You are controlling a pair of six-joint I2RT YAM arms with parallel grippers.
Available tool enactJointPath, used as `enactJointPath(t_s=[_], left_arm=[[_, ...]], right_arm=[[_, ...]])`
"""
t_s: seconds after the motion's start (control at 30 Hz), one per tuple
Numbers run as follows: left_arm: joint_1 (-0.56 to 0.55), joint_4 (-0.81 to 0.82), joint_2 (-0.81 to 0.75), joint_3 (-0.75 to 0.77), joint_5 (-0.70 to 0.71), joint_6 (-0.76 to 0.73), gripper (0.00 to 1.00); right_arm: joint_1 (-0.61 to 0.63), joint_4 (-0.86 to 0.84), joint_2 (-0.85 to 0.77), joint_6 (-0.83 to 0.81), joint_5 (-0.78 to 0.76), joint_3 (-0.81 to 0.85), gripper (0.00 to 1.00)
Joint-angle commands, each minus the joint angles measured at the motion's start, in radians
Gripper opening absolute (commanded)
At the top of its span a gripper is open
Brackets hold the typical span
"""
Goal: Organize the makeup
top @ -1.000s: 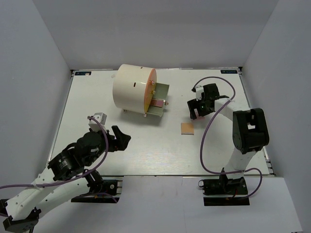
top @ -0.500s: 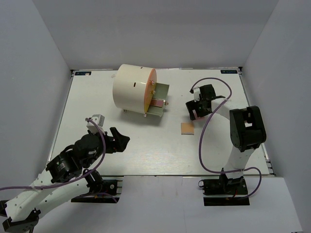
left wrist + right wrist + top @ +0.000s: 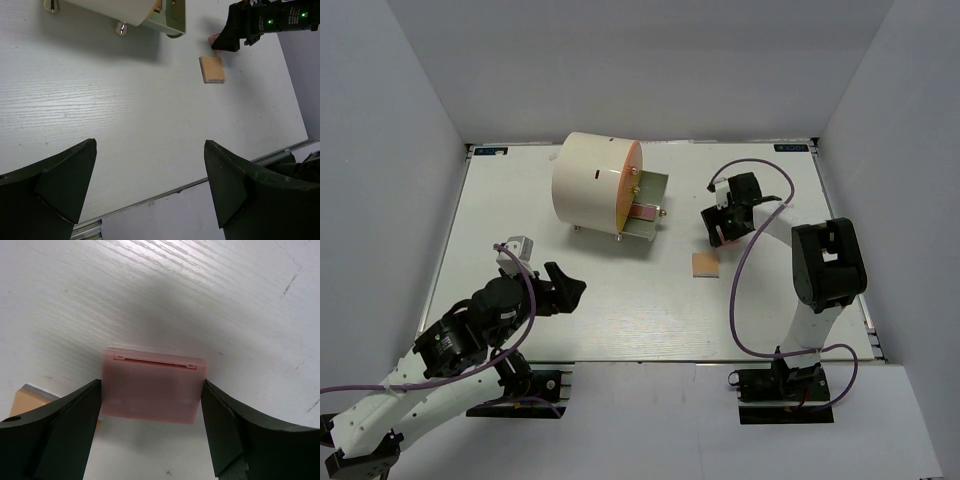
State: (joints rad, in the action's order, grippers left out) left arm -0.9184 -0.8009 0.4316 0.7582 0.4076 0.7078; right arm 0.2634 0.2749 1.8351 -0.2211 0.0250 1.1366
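Sorting looks well along but unfinished: only two cosmetics lie loose on the white desk (image 3: 620, 310), both right of the large cream cylinder with the orange front (image 3: 590, 185), whose drawer (image 3: 648, 208) stands open. The flat pink square compact (image 3: 152, 387) sits between the fingers of the right gripper (image 3: 720, 228), which stand right at its sides, though I cannot tell whether they pinch it. The flat tan square piece (image 3: 704, 264) lies just nearer, untouched, while the left gripper (image 3: 150, 150) hangs wide and empty, well nearer than the cylinder.
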Motion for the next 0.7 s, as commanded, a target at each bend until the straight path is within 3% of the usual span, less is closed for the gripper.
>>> enactJointPath(t_s=[0.0,0.33,0.67], left_arm=[[-0.002,0.003,-0.005,-0.013,0.011,0.004,0.98],[-0.002,-0.003,-0.011,-0.014,0.022,0.016,0.98],[-0.002,-0.012,0.004,-0.011,0.031,0.024,0.98]], right_arm=[[0.010,0.044,-0.055,-0.035,0.097,0.086,0.35],[0.089,0.080,-0.069,-0.050,0.424,0.357,0.36],[0.192,-0.149,-0.028,-0.126,0.613,0.362,0.42]])
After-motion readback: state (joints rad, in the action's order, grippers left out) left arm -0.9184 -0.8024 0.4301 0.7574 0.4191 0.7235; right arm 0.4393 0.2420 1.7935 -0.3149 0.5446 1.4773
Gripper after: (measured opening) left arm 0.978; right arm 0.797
